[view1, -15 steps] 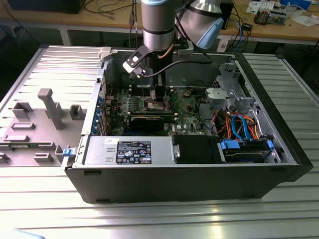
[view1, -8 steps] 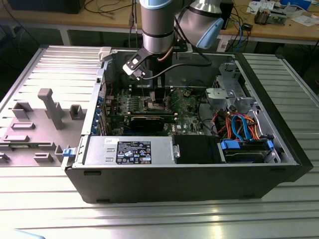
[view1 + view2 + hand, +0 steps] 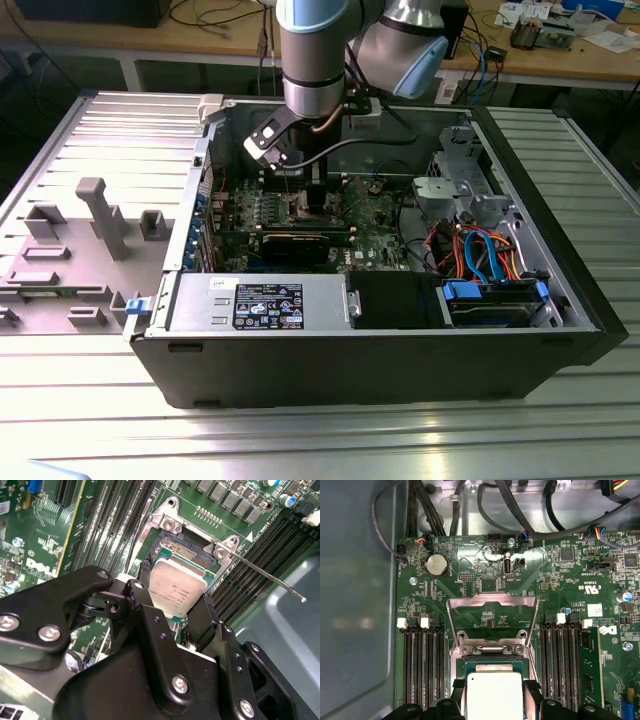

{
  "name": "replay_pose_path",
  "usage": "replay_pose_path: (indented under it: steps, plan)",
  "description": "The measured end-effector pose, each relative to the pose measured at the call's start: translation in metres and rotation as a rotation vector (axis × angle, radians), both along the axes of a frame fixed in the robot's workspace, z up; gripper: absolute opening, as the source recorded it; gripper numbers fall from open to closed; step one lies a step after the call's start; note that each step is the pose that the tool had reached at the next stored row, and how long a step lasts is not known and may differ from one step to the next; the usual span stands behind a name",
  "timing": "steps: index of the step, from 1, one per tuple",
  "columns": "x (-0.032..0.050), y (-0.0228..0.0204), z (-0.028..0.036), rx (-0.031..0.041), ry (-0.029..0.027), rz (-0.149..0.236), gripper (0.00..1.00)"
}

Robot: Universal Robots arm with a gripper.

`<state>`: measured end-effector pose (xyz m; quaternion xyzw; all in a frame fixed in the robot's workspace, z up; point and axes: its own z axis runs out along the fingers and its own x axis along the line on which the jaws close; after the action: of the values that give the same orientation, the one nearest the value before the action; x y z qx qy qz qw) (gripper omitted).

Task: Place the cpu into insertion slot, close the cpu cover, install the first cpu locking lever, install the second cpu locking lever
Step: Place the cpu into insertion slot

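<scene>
In both wrist views the cpu [image 3: 177, 591] [image 3: 494, 696], a small square chip with a silvery top, sits between the black fingers [image 3: 143, 582] of my gripper [image 3: 175, 600] [image 3: 495, 692], which is shut on it. It hangs just over the insertion slot [image 3: 186, 554] [image 3: 492, 662], partly covering it; whether it touches the slot I cannot tell. In the first wrist view the cpu cover [image 3: 492, 598] stands swung open behind the slot. A thin locking lever [image 3: 265, 575] sticks out beside the slot, unlatched. In the exterior view the gripper [image 3: 312, 195] reaches down into the open computer case [image 3: 380, 370].
Long memory slots [image 3: 422, 665] [image 3: 562, 660] flank the socket on both sides. A black graphics card [image 3: 300, 240] lies near the arm, with the power supply [image 3: 265, 305] in front. Cables and a drive cage [image 3: 480, 250] fill the exterior view's right.
</scene>
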<state>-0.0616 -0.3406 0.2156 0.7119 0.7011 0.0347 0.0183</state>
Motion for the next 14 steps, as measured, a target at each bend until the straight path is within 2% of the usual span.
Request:
replay_pose_path:
  steps: [2,14]
  plan:
    - [-0.0002,0.0001,-0.0021,-0.0002,0.0001,0.001,0.55]
    - [-0.0002,0.0001,-0.0023,-0.0001,0.0000,0.001,0.55]
